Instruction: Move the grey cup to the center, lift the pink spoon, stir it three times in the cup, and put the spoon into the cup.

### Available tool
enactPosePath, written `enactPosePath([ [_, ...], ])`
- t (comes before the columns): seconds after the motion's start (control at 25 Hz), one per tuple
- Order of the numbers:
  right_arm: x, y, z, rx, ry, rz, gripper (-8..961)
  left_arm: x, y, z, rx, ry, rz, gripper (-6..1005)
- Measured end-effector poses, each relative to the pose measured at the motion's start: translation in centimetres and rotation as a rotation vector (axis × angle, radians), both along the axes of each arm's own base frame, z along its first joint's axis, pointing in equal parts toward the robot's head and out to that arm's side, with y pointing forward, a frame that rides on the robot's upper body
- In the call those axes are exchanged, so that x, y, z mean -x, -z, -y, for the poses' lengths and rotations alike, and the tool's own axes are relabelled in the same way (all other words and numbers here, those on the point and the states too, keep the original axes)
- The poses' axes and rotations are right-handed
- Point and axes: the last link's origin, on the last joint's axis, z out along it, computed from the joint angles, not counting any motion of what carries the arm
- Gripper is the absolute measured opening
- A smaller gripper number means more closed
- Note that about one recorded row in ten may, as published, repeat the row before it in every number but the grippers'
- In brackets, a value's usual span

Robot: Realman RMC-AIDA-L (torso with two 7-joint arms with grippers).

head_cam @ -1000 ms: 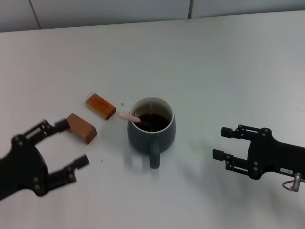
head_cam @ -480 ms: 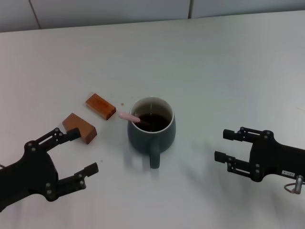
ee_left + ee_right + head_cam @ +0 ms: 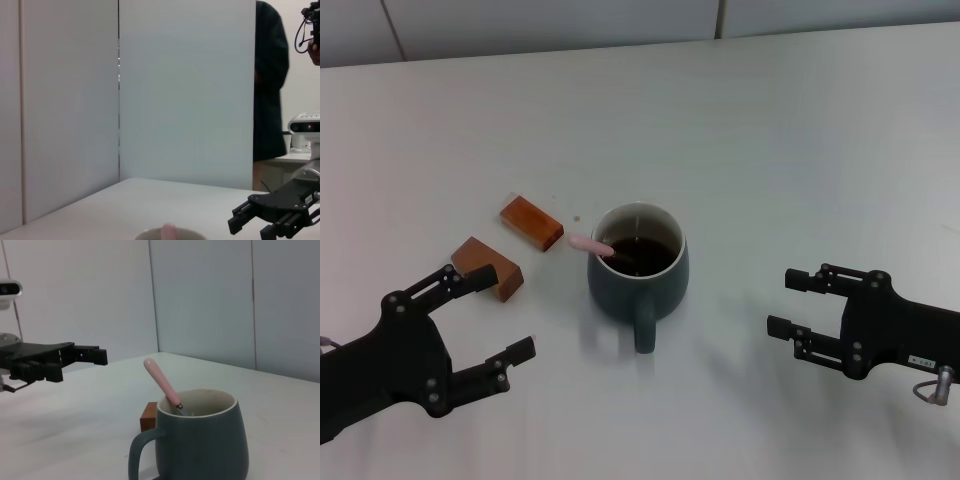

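Note:
The grey cup (image 3: 638,272) stands mid-table with dark brown liquid inside and its handle toward me; it also shows in the right wrist view (image 3: 200,442). The pink spoon (image 3: 590,243) stands in the cup, its pink handle leaning over the rim to the left, also seen in the right wrist view (image 3: 161,380). My left gripper (image 3: 498,315) is open and empty, low at the left, apart from the cup. My right gripper (image 3: 788,300) is open and empty to the right of the cup. In the left wrist view only the cup's rim (image 3: 170,232) and the spoon's tip (image 3: 169,232) show.
Two brown wooden blocks lie left of the cup: one (image 3: 531,222) nearer the cup, one (image 3: 488,267) close to my left gripper's upper finger. A wall panel runs behind the white table (image 3: 800,130).
My left gripper has moved right and toward the table's near edge, closer to the wooden block. The right gripper has not moved. Cup and spoon have not moved.

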Motion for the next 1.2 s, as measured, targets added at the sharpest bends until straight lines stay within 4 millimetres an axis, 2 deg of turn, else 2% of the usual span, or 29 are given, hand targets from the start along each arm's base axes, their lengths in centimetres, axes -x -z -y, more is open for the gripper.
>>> enactPosePath([
  [1.2,-0.06,-0.07,0.10,-0.006,0.002,-0.003,621,0.33,0.85,0.28,0.013,-0.024,-0.015,834],
])
